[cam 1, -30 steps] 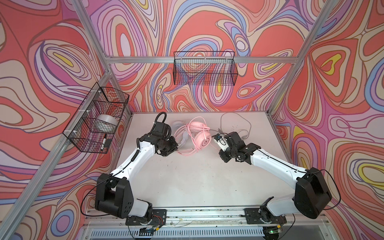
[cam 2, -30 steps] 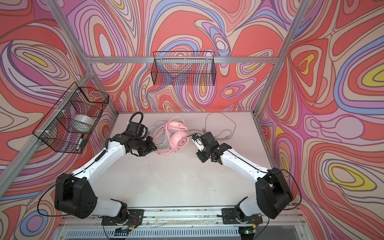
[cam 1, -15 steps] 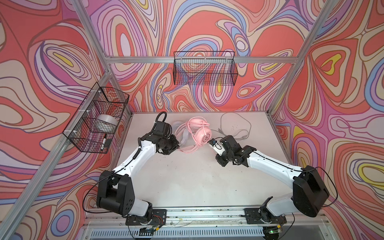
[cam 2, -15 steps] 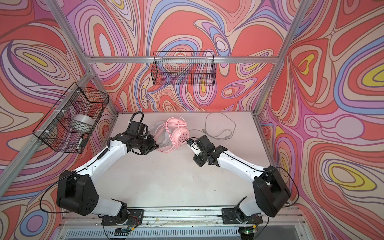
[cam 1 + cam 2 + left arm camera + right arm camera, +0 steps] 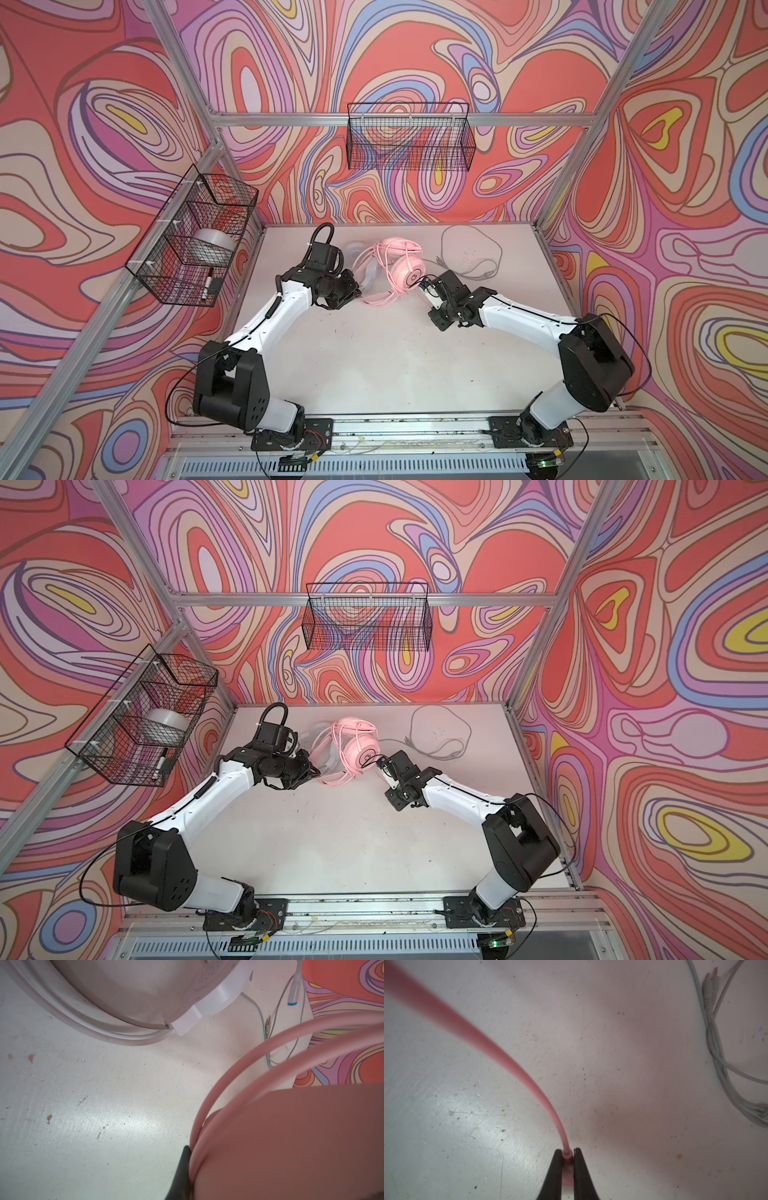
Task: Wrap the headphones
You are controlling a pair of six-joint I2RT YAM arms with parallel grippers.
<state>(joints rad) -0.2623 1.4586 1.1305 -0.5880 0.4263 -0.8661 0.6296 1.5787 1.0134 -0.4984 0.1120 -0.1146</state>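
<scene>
The pink headphones (image 5: 401, 270) stand tilted at the back middle of the table, with pink cord looped over the headband. My left gripper (image 5: 358, 291) is shut on their lower band; in the left wrist view one dark finger (image 5: 182, 1169) presses against the pink mass (image 5: 291, 1142). My right gripper (image 5: 568, 1152) is shut on the end of the pink cord (image 5: 500, 1051), just right of the pink earcup (image 5: 361, 754). The white headphones (image 5: 207, 1005) lie behind, mostly hidden in both top views. Their pale grey cord (image 5: 469, 249) lies loose at the back right.
A wire basket (image 5: 166, 266) on the left wall holds a tape roll (image 5: 212, 245) and a marker. Another wire basket (image 5: 409, 166) hangs on the back wall. The grey cord's plugs (image 5: 710, 982) lie on the white table (image 5: 395, 357) close to my right gripper.
The pink headset sits much as before, its earcup still raised. My right gripper has moved a little lower, still holding the cord. The left gripper has barely moved.
</scene>
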